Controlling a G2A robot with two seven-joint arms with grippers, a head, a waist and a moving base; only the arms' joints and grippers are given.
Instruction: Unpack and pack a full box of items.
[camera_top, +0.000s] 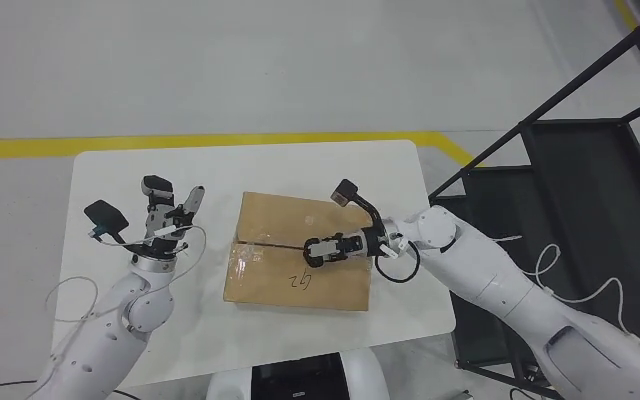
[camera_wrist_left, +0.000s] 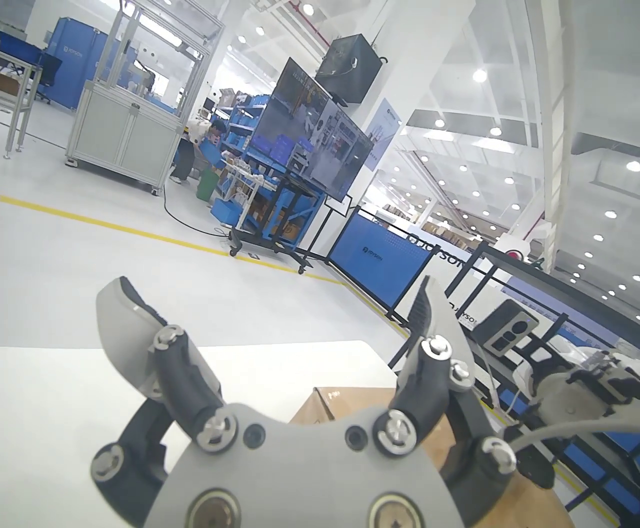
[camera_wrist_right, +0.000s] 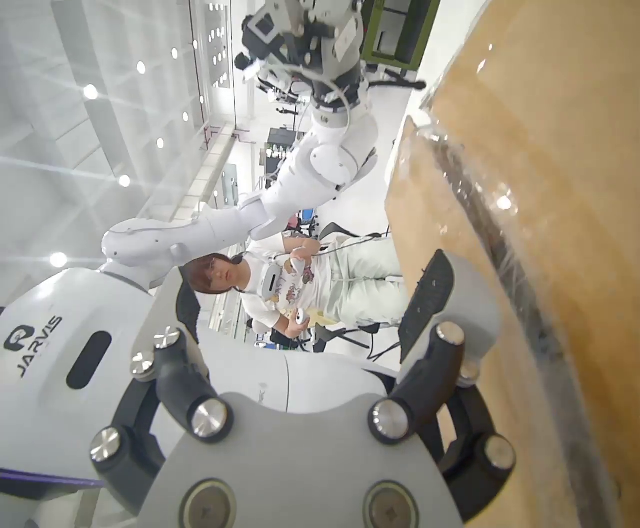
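Our right hand (camera_top: 318, 250), open and low over the taped seam (camera_top: 268, 243) of the closed box (camera_top: 300, 285) mid-frame on the counter (camera_top: 120, 170), should, we judge, catch that seam squarely while the open left hand (camera_top: 176, 193), left of frame, is clear of the box.

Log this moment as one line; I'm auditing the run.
brown cardboard box: taped shut, on white table | right claw: open, at tape seam | left claw: open, beside box

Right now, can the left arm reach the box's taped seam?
Probably yes: the left gripper hangs open beside the box, nothing between them, though the right gripper lies over the seam.
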